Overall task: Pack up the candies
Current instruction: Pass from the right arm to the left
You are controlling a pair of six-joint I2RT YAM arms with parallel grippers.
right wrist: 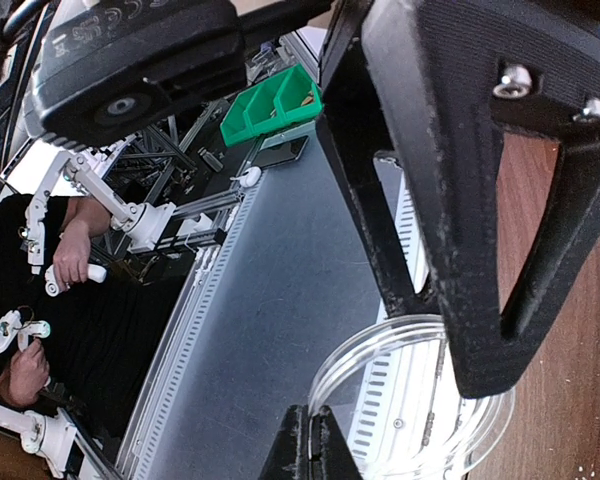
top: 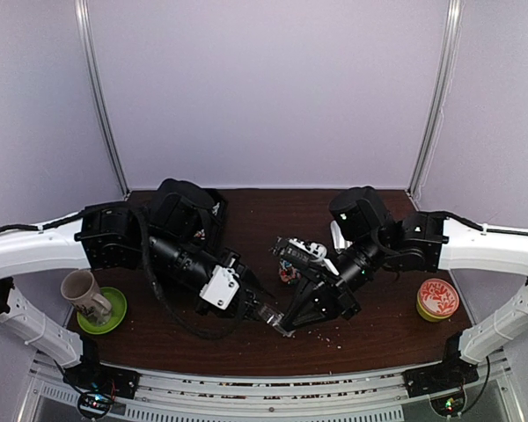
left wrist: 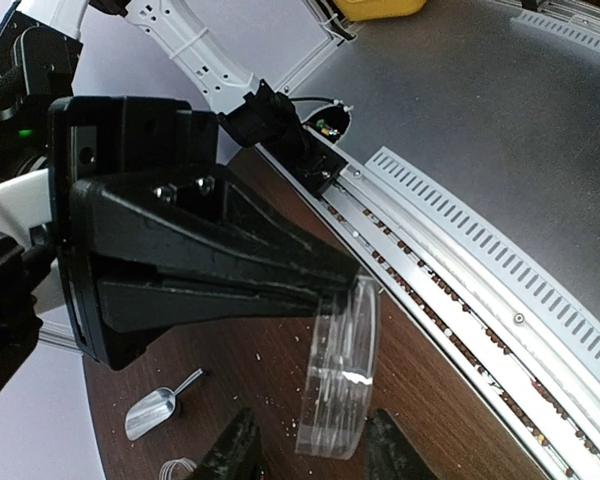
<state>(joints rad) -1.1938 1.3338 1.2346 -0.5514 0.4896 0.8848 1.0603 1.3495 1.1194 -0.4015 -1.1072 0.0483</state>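
Front-centre of tabletop (top: 255, 215): right gripper (right wrist: 308, 432) pinched shut on rim of clear plastic dish (left wrist: 338, 370), held on edge. Left gripper (left wrist: 315, 452) part-open, straddling dish. Candies (top: 288, 275) just beyond dish, probably nearer right arm.

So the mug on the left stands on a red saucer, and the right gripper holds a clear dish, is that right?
Not quite. The saucer under the mug is green, not red; the top view shows it. The rest holds: the mug stands at the left, and the right gripper holds the clear dish.
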